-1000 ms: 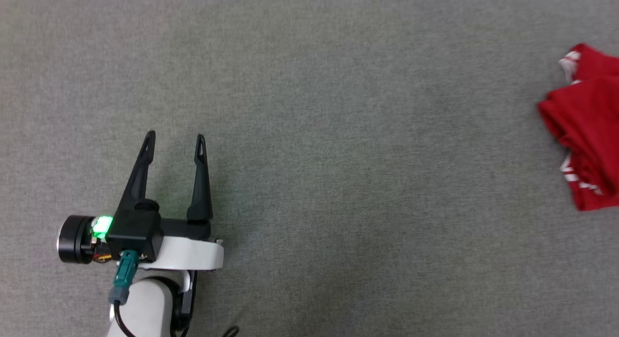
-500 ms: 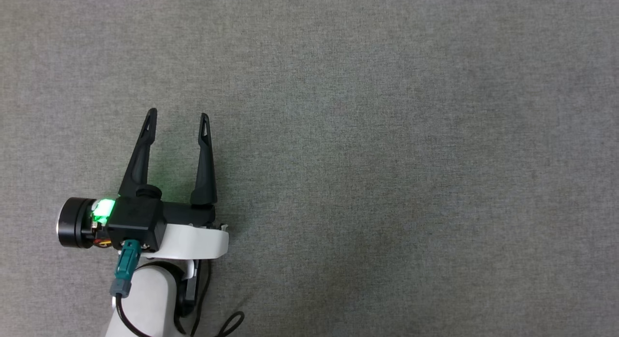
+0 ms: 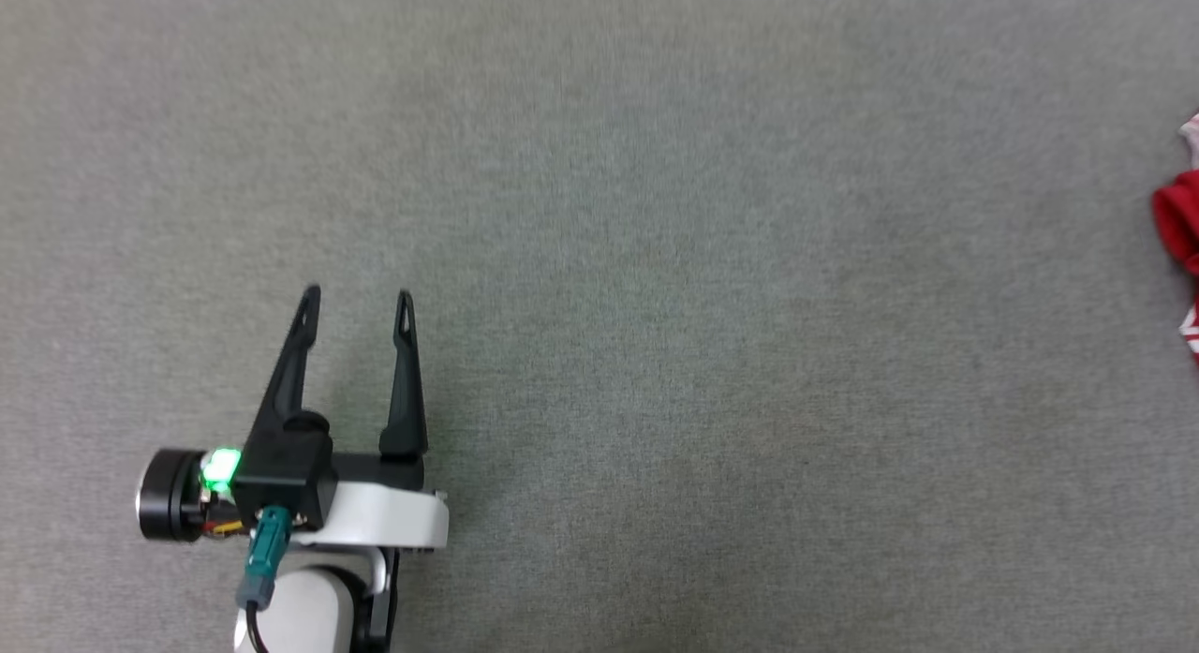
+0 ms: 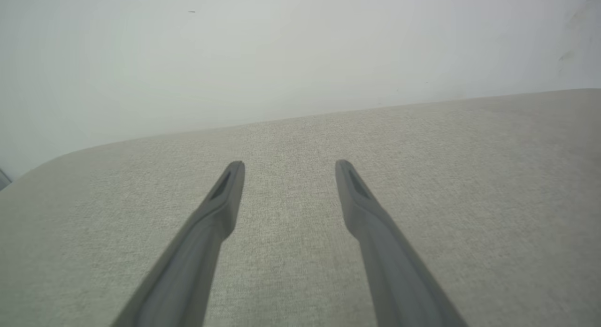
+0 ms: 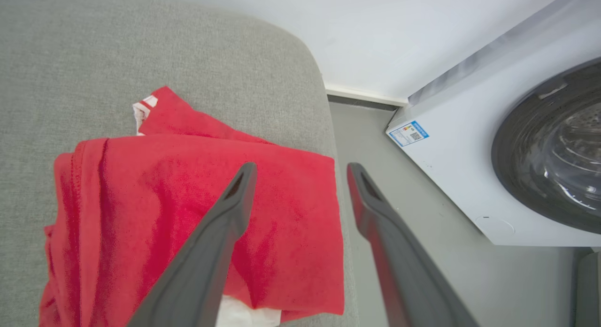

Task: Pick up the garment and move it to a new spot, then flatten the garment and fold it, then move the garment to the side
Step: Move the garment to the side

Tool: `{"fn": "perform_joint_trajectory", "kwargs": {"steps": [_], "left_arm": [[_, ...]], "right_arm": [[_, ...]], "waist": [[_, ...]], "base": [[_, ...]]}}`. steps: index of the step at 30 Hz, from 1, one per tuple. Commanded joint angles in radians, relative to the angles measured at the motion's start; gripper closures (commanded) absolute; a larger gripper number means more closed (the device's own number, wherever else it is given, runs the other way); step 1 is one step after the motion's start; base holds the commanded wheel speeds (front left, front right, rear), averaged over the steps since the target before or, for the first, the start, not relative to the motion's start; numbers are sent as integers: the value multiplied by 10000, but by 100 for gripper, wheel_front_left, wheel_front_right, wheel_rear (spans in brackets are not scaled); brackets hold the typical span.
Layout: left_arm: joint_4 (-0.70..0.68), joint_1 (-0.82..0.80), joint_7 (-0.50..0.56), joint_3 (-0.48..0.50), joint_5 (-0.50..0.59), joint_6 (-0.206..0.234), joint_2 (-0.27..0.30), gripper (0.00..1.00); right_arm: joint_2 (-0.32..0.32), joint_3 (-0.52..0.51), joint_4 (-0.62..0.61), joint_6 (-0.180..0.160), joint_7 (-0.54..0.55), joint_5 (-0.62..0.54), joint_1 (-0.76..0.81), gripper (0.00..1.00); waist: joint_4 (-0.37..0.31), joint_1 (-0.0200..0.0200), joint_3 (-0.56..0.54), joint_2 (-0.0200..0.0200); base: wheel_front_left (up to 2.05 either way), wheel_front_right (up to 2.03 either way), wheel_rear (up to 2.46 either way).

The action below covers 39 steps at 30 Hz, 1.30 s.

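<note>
Garment [image 5: 141, 200]: red jersey, folded, at the right edge of the grey surface [image 5: 56, 59].
Right gripper [image 5: 300, 166]: fingers apart above it, holding nothing.
Left gripper [image 3: 358, 295]: apart, empty.
Handling: light and limp, I judge; I'd pinch a folded edge.

grey fabric surface [image 3: 656, 259] | white wall [image 4: 281, 50] | white washing machine [image 5: 469, 177] | grey floor [image 5: 516, 280]

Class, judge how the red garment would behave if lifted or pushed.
Probably floppy: the garment lies in soft folds, so it should droop. Thin cloth suggests lightness. At the edge of the grey surface, a push might drop it.
</note>
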Motion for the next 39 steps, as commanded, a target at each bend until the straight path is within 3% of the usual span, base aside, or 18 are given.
{"fn": "perform_joint_trajectory", "kwargs": {"steps": [1,8,16,26,33,39], "left_arm": [[28,202,-21,25,-69,49,4,0],[214,923,-21,146,-196,69,-23,0],[432,1433,-21,253,-196,-9,11,0],[685,1787,-21,320,-305,-78,-32,0],[817,1959,-21,407,-356,-148,-50,0],[882,2156,-21,451,-397,-216,-63,0]], "right_arm": [[118,-128,-253,-16,-218,-202,218,0],[1419,-1132,-1990,-14,-2079,-1429,1043,0],[3831,-1955,-4120,-16,-4129,-2504,2409,0],[6187,-1217,-5567,-16,-5387,-2683,4341,0],[6893,-726,-5257,-13,-5720,-2429,5434,0],[7429,-960,-4930,-14,-5906,-2427,6175,0]], "waist": [[-12,0,-554,0],[20,0,-1569,0],[235,0,-2469,0],[558,0,-3117,0],[689,0,-3410,0],[697,0,-3608,0]], "base": [[0,0,0],[0,0,0],[0,0,0],[0,0,0],[0,0,0],[0,0,0]]}}
